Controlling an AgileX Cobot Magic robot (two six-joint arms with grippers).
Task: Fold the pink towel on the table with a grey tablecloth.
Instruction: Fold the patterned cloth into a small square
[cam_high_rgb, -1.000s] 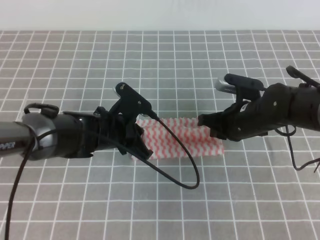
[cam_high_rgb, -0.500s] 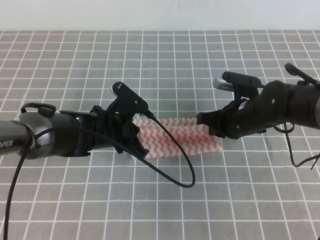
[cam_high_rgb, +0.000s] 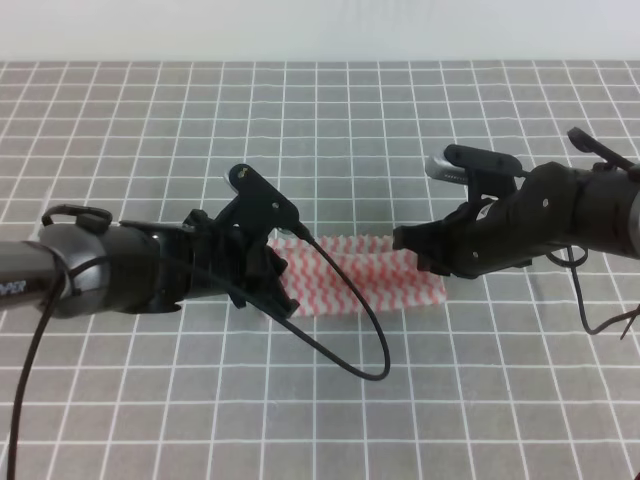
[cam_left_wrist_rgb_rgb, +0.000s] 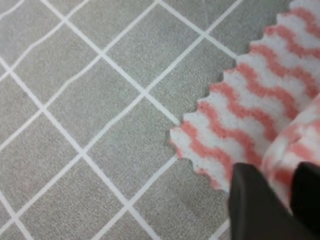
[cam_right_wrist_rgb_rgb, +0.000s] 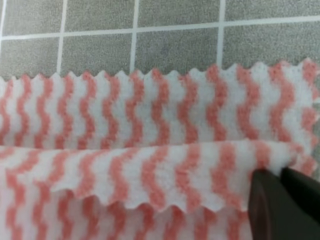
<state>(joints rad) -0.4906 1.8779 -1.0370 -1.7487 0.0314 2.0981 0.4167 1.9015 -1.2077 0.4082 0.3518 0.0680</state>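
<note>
Left pincer (cam_left_wrist_rgb_rgb: 272, 200) clenched on the pink towel's (cam_high_rgb: 350, 275) left end, dark fingers pinching a raised fold. Right pincer (cam_right_wrist_rgb_rgb: 280, 200) clenched on the right end's upper layer. Towel: thin, fuzzy, pink-white zigzag stripes, pinked edges, lying mid-surface as a strip between both arms. Surface (cam_high_rgb: 320, 130): grey cloth, white grid.

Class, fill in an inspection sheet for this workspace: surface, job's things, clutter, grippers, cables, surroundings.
Surface: table, grey cloth with white grid lines.
Job's things: pink towel, lying as a strip, one layer lapped over another.
Clutter: nothing seen.
Grippers: left gripper shut on a raised fold of the towel; right gripper pinching its upper layer's edge.
Cables: black cable loops from the left arm across the towel.
Surroundings: pale wall behind.
</note>
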